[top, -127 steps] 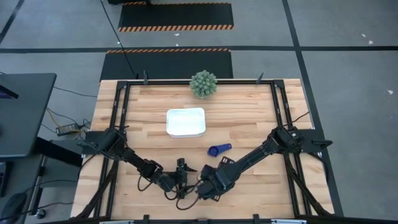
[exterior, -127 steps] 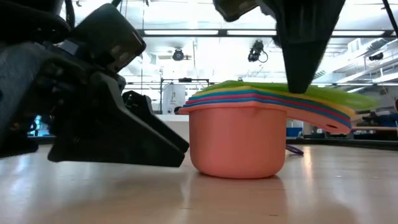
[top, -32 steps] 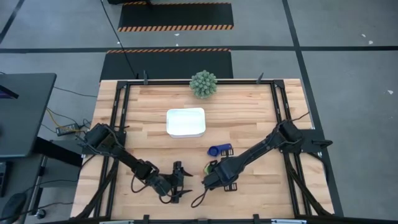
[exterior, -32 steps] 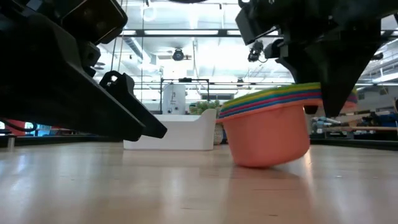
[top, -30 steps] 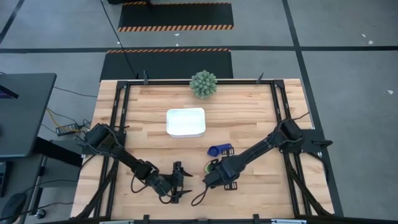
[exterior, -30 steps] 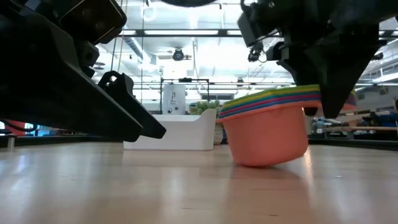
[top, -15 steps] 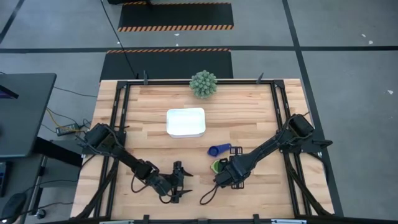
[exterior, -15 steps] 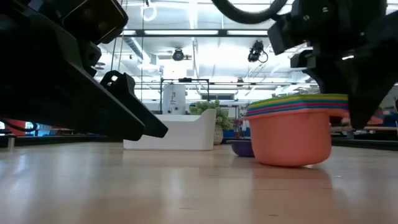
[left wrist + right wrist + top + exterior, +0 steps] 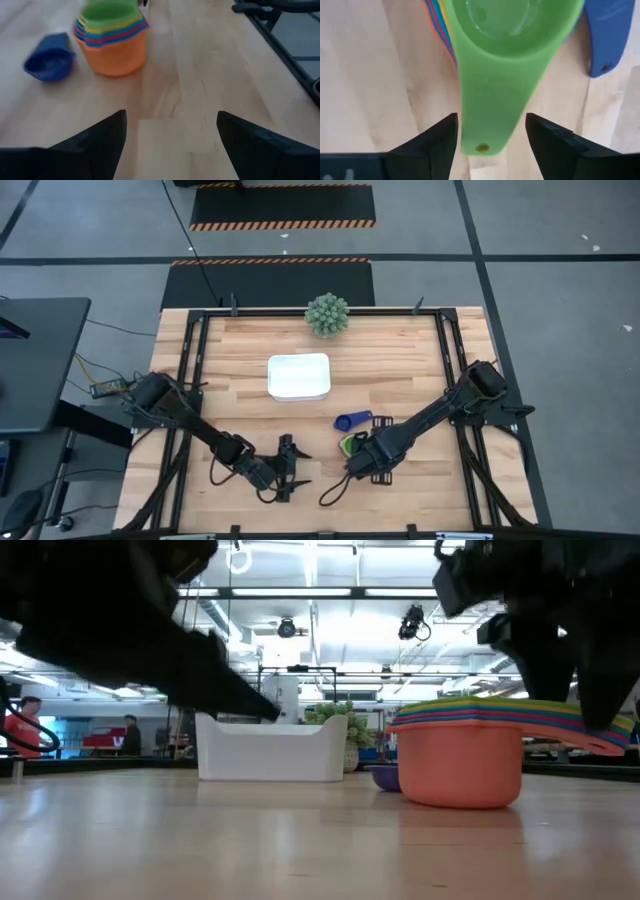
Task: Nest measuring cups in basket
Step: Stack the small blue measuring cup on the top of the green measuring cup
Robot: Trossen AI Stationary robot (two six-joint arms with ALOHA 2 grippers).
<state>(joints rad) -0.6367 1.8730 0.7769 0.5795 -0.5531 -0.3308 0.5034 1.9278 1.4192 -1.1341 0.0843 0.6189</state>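
The nested stack of measuring cups [image 9: 350,445], orange outermost and green innermost, stands flat on its base on the table [image 9: 460,768]. Its handles jut toward my right gripper. A single dark blue cup [image 9: 350,421] lies just beyond the stack, on the basket's side. My right gripper [image 9: 491,134] is open, with one finger on each side of the green handle [image 9: 487,107] and thin strips of wood showing between. My left gripper [image 9: 170,131] is open and hovers to the stack's left near the front edge. The white basket [image 9: 298,377] sits mid-table.
A green spiky ball plant [image 9: 327,314] stands at the far edge behind the basket. A black frame rail [image 9: 455,370] runs around the table. Bare wood lies between the stack and the basket. People [image 9: 20,725] are in the room far beyond the table.
My right gripper moved toward the table's right edge and took the stack along. The stack was tilted with its base partly raised; it now stands level on the table beside the dark blue cup. My left gripper rose a little off the table.
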